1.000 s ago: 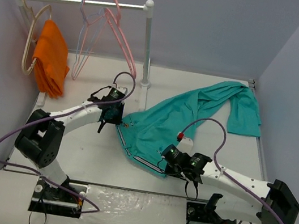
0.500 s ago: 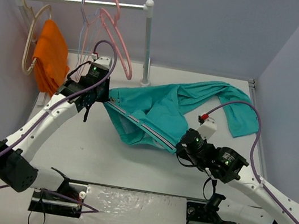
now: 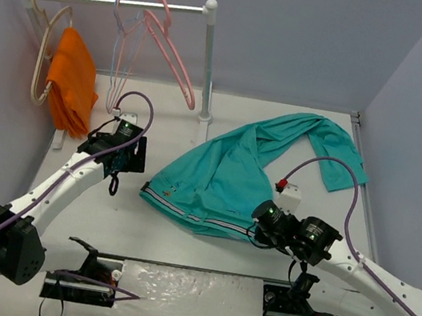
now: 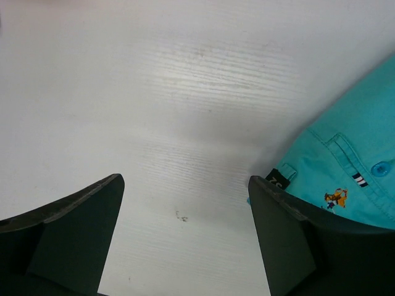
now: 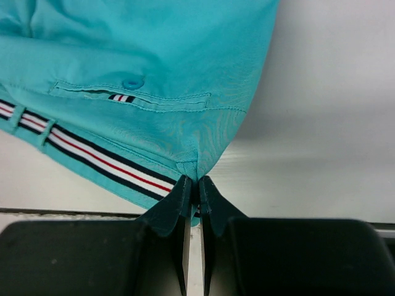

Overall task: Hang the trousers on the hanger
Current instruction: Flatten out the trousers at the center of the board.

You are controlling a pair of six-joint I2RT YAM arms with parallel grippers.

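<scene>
Lying crumpled on the white table [image 3: 141, 236], the trousers [image 3: 233, 170] spread from the centre towards the far right, where one leg trails off. A small black tab [image 4: 278, 179] at the waistband carries pale letters too small to read. Beside it are a tiny orange embroidered figure [image 4: 336, 197] and a teal button [image 4: 382, 168]. The fabric is teal-green, and the near edge has a thin dark, white and red striped band. The right gripper [image 5: 192, 185] is pinched tight on the near right corner of that edge. The left gripper [image 4: 184, 185] hangs over bare table just left of the waistband, its fingers spread wide and empty. The salmon-pink hanger [image 3: 180, 64] hangs tilted from the rail [image 3: 115, 2] near its right end, well apart from the trousers.
</scene>
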